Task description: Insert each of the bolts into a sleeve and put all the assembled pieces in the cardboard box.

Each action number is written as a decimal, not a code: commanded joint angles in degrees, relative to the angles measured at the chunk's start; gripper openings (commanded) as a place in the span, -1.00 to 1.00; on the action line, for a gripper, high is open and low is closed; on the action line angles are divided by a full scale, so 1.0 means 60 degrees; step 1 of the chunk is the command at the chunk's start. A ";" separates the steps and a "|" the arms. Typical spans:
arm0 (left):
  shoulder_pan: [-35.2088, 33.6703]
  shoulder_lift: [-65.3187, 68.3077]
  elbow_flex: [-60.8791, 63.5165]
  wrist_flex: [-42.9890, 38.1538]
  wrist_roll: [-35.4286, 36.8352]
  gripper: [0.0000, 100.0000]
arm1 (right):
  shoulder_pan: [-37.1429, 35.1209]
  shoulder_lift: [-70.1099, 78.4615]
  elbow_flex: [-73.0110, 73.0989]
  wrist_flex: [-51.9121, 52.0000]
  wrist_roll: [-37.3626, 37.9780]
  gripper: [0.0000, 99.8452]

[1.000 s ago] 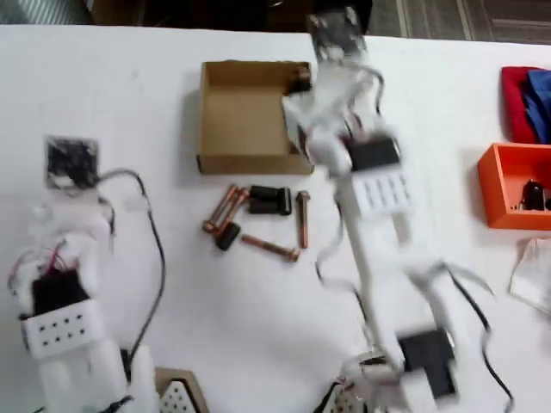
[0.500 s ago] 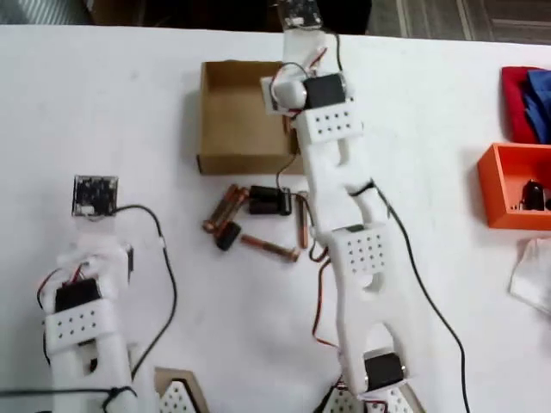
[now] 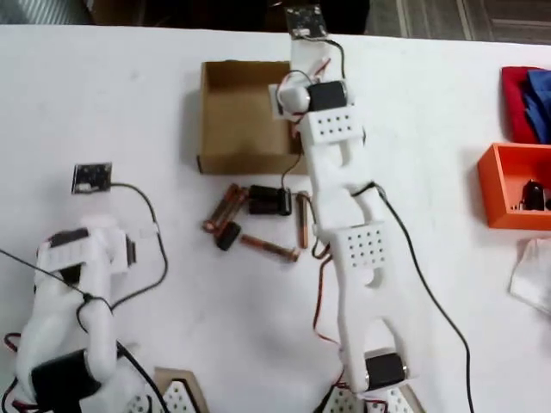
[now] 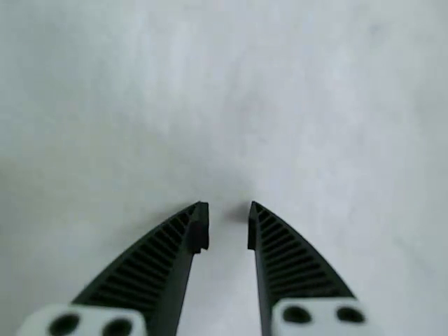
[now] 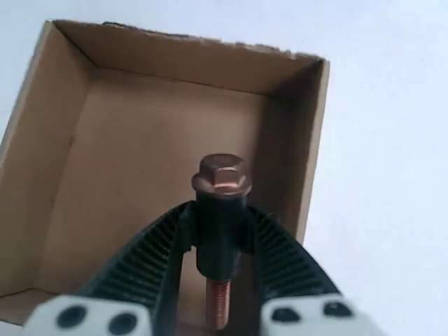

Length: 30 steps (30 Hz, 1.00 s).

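One assembled piece (image 5: 221, 183), bolt through black sleeve, pinched in right gripper (image 5: 218, 227) above cardboard box (image 5: 175, 63); not yet let go. Nothing seen on box floor. Several loose bolts (image 3: 269, 248) and sleeves (image 3: 269, 200) lying unjoined on table (image 3: 129, 103) just beside box. Left gripper (image 4: 227, 224) slightly parted, empty, over bare table. Most of job judged left.
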 commanded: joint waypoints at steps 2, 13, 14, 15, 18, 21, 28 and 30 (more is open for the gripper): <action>-0.0103 0.0059 -0.0374 0.0103 0.0073 -0.77 | 0.0022 -0.0212 0.0088 -0.0154 -0.0147 -0.96; -0.0103 0.0059 -0.0374 0.0103 0.0073 -0.77 | -0.0007 -0.0198 0.1040 -0.0579 -0.0161 -0.96; -0.0103 0.0059 -0.0374 0.0103 0.0073 -0.77 | -0.0007 -0.0198 0.1099 -0.0637 -0.0161 -0.96; -0.0103 0.0059 -0.0374 0.0103 0.0073 -0.77 | -0.0007 -0.0198 0.1143 -0.0681 -0.0161 -0.96; -0.0103 0.0059 -0.0359 0.0103 0.0073 -0.77 | -0.0081 -0.0198 0.1289 -0.0784 -0.0176 -0.96; -0.0103 0.0059 -0.0359 0.0103 0.0073 -0.77 | -0.0139 -0.0198 0.1480 -0.0974 -0.0440 -0.96; -0.0103 0.0059 -0.0359 0.0103 0.0073 -0.77 | -0.0330 -0.0139 0.1685 -0.1165 -0.0615 -0.96; -0.0103 0.0059 -0.0359 0.0103 0.0073 -0.77 | -0.0344 0.0037 0.1612 -0.1165 -0.0615 -0.96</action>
